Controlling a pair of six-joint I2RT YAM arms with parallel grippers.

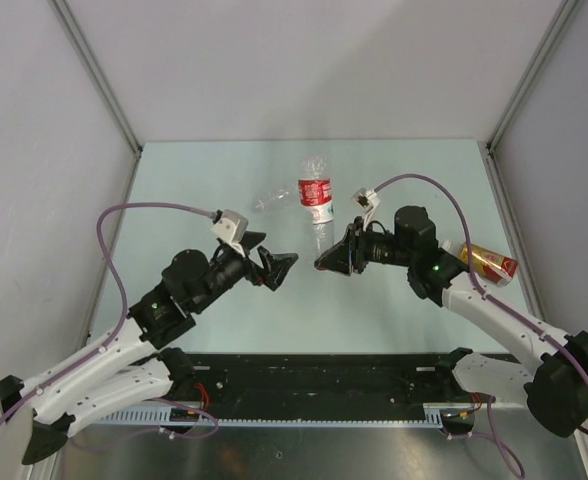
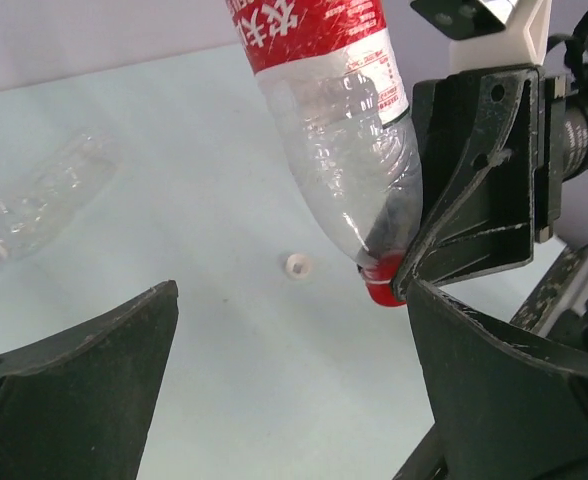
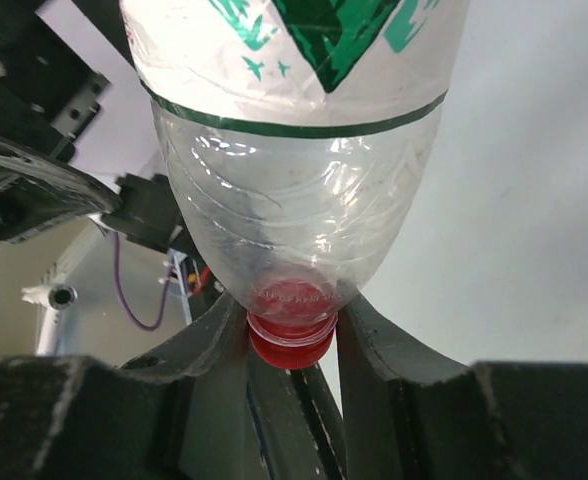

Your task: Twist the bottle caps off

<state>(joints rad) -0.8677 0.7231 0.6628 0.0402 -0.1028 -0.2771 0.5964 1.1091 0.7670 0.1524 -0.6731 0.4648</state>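
1. The right hand (image 1: 324, 262) is pinching the red cap (image 3: 292, 335) of the labelled bottle (image 1: 316, 195). Its fingers are pressing in from both sides and gripping nothing else.
2. The labelled bottle is hanging above the tabletop (image 1: 194, 180) with its neck pointing down. Its body is being tipped up.
3. The left hand (image 1: 279, 265) is hovering just beside the right one, spread wide and gripping nothing, so nothing is bracing the bottle's body.
4. A white cap (image 2: 296, 266) is lying loose on the tabletop near the red cap, touching no bottle, so one cap is looking done.
5. The crinkled bottle (image 2: 44, 195) is lying on its side just left of the labelled one. The loose cap is probably coming from it, though its mouth is too blurred to confirm.
6. The amber bottle (image 1: 489, 262) is lying at the right edge behind the right arm, and its cap is not showing clearly.
7. The task is looking roughly a third done. The red cap is sitting fully on its neck and is being worked now, and the amber bottle appears to be waiting its turn.
8. The next twist is likely needing the left hand on the bottle's body, or the bottle may be spinning along with its cap.
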